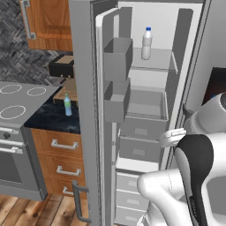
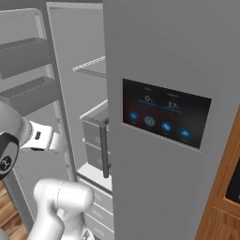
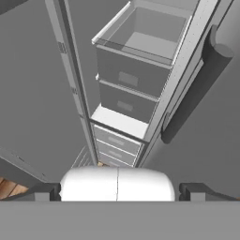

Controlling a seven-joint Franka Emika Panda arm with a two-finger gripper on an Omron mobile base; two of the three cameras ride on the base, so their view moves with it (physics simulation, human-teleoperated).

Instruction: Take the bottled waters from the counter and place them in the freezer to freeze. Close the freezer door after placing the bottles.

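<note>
1. The white bottle with the blue cap [image 1: 146,43] stood upright on the freezer's upper shelf [image 1: 152,59], already inside. The bluish-green bottle with the green cap [image 1: 67,105] was out on the black counter [image 1: 53,117], upright, near the stovetop's [image 1: 22,99] corner and just in front of a wooden board [image 1: 68,93].

2. The gripper [image 3: 117,192] hung empty with its jaws spread wide, low before the freezer's grey drawers [image 3: 126,77], nothing between the tips.

3. I judged the green-capped bottle light and stiff, a smooth round plastic body that could slip or twist in a pinch. Being slim and tall, it would tip easily if nudged high. The middle of its body, below the cap, looked the safest place to take hold.

4. The freezer door [image 1: 86,110] stood swung wide, an edge-on wall between the arm and the counter. Its inner bins [image 1: 117,59] jutted toward the compartment and narrowed the gap there.

5. To my eye, the arm would have to go round the door's free edge to reach the counter bottle. There was open stone around it towards the front. The board and a dark box [image 1: 61,66] crowded it behind.

6. Shelf room remained beside the white bottle, well clear of the drawers.
</note>
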